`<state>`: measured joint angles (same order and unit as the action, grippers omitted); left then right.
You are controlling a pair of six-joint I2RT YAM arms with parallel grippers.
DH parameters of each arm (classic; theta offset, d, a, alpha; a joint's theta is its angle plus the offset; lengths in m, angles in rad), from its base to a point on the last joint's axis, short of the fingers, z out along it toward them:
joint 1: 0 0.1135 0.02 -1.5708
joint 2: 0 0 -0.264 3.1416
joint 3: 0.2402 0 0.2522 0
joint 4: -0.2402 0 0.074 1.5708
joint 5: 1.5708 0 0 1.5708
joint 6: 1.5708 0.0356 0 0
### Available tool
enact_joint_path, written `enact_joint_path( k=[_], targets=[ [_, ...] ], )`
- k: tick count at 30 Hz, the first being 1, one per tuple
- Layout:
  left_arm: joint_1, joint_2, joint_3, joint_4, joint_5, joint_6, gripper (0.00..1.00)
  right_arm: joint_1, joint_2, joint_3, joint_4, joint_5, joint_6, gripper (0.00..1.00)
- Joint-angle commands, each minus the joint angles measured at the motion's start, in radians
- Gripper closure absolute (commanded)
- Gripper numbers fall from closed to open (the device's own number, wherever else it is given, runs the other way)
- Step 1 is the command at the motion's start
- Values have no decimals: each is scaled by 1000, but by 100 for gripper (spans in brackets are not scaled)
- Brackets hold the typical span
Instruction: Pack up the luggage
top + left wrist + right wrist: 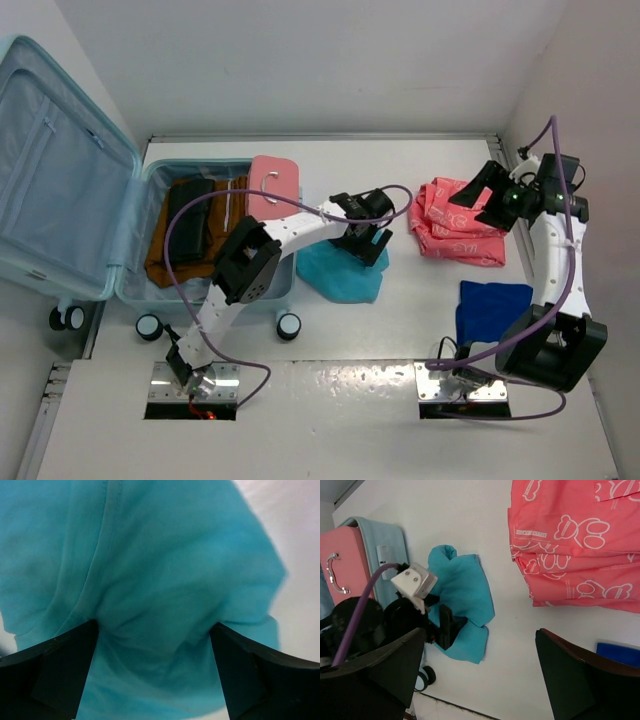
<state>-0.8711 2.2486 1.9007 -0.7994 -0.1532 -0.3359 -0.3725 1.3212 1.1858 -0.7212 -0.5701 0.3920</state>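
Note:
The luggage (60,170), a large pale aqua suitcase, lies open at the left with its lid up. Brown and black items lie in its base (185,235). A teal cloth (345,278) lies crumpled on the table just right of the suitcase. My left gripper (372,248) is down on the cloth and open. In the left wrist view the teal cloth (160,570) bunches between the two spread black fingers (50,670), which touch it on either side. My right gripper (480,195) hovers open and empty above a folded coral garment (455,235).
A small pink hard case (272,185) rests inside the suitcase's right end. A dark blue cloth (490,305) lies near the right arm's base. The suitcase wheels (288,325) stick out at the near side. The right wrist view shows the coral garment (570,540) and the teal cloth (465,595).

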Motion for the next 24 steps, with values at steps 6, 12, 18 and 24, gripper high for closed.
enact_joint_path(
  k=[6,12,18,24],
  targets=[
    [58,147,23,-11,18,-66,1,-25,-11,26,-14,-30,-2,11],
    [49,108,16,41,160,37,56,-36,-23,35,-34,-37,-19,23],
    [40,-58,-16,127,237,165,95,-36,-16,46,-26,-53,-16,26],
    [110,-430,-14,256,333,274,100,13,1,29,28,-62,5,28]
  ],
)
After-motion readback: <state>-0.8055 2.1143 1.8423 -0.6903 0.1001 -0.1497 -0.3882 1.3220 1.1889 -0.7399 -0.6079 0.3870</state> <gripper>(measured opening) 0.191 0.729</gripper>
